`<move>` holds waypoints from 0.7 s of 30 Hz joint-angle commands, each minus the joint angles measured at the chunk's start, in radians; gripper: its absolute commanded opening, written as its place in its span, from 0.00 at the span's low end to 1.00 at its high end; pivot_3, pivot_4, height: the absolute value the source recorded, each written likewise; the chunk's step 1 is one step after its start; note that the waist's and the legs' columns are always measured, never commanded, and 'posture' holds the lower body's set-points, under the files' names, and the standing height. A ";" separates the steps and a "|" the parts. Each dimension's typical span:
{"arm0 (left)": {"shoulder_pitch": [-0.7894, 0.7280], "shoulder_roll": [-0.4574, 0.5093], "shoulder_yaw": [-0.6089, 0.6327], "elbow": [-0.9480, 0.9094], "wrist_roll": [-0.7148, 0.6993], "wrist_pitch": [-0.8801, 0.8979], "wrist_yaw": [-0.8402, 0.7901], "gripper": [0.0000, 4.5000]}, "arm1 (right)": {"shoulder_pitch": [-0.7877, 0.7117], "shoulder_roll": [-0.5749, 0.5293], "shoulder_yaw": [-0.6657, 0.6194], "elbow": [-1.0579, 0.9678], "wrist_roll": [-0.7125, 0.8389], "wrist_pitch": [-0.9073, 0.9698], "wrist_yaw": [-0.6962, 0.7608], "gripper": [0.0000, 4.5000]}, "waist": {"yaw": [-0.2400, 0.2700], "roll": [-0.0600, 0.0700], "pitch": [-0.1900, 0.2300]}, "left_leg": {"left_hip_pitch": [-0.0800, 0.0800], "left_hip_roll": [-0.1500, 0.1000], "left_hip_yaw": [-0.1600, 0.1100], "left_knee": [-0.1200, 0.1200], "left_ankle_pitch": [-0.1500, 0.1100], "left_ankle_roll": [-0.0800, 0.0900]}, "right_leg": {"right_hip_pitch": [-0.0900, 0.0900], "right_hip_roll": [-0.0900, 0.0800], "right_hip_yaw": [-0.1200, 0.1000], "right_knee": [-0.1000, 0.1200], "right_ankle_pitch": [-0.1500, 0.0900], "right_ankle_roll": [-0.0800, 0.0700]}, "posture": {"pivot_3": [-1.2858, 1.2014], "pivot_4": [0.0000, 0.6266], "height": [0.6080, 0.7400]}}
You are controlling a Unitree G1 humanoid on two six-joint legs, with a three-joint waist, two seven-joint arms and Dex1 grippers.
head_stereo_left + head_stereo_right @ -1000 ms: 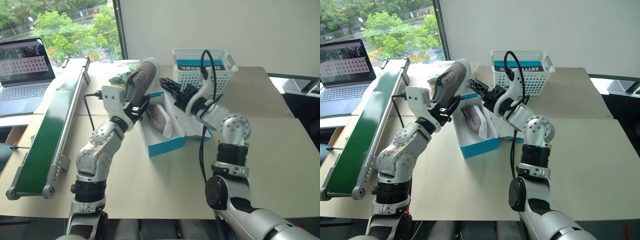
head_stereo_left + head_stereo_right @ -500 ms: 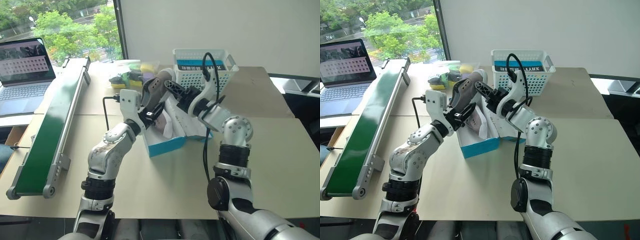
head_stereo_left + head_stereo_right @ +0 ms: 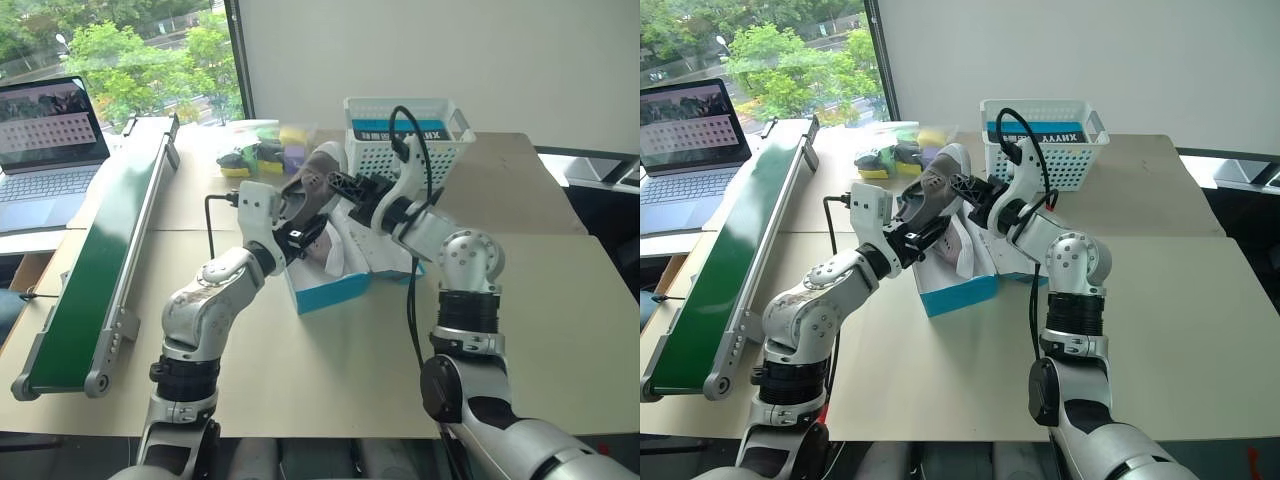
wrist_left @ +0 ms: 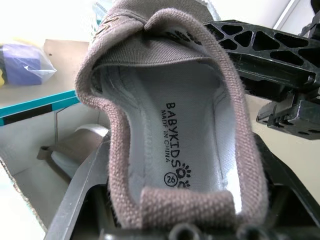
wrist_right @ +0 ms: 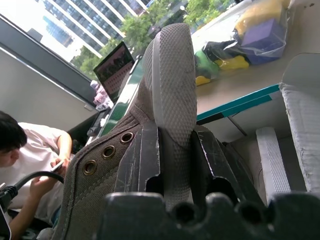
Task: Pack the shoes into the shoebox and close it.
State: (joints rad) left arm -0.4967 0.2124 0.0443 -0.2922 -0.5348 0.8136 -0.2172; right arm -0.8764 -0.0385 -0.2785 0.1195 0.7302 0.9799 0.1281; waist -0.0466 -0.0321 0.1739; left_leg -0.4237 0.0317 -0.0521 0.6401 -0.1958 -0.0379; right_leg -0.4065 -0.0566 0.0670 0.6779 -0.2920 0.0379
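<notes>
One grey-brown shoe [image 3: 312, 183] hangs tilted over the open cyan shoebox [image 3: 335, 291], held at both ends. My left gripper [image 3: 298, 222] is shut on its heel, with a black finger [image 4: 82, 197] on either side of the heel. My right gripper [image 3: 340, 183] is shut on the toe. Its fingers [image 5: 144, 159] clamp the light grey treaded sole [image 5: 170, 75]. The other shoe [image 3: 325, 246] lies inside the white-lined box, below the held one.
A white lattice basket [image 3: 408, 140] stands behind the box. A clear bag [image 3: 265, 152] of yellow and purple items lies at the back left. A long green conveyor [image 3: 100, 250] and a laptop [image 3: 50, 150] are at the left. A person [image 5: 20, 155] sits beyond.
The shoe, held high and upright left of the box, has come down and tipped over the box. My right gripper was open and has closed on its toe.
</notes>
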 commanded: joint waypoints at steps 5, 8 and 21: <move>0.017 0.180 0.150 -0.072 -0.069 0.066 -0.067 0.99 | -0.079 -0.126 0.053 -0.027 -0.055 -0.031 0.054 0.07 | 0.001 0.000 0.000 | 0.000 0.000 0.000 0.000 0.000 0.000 | 0.000 0.000 0.000 0.000 0.000 0.000 | 0.52 0.24 1.00; 0.002 0.306 0.130 -0.043 -0.046 0.096 -0.134 0.99 | -0.112 -0.230 0.215 -0.043 -0.146 -0.001 0.147 0.07 | 0.000 0.002 0.002 | 0.000 0.000 0.000 0.000 0.000 0.000 | 0.000 0.000 0.000 -0.001 0.000 0.000 | 0.52 0.24 1.00; -0.064 0.501 0.054 -0.002 0.017 0.077 -0.309 0.99 | -0.241 -0.291 0.521 0.125 -0.353 -0.070 0.400 0.07 | 0.002 0.002 0.002 | -0.001 0.001 0.000 -0.003 0.000 0.000 | -0.001 0.001 0.000 -0.005 0.000 0.000 | 0.52 0.24 1.00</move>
State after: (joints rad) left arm -0.5472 0.7080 0.0935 -0.2486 -0.5286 0.9130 -0.5223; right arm -1.1050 -0.3324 0.2242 0.2337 0.4157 0.9750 0.5015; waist -0.0443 -0.0296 0.1758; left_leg -0.4243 0.0327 -0.0522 0.6369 -0.1959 -0.0378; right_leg -0.4071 -0.0558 0.0666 0.6730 -0.2924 0.0378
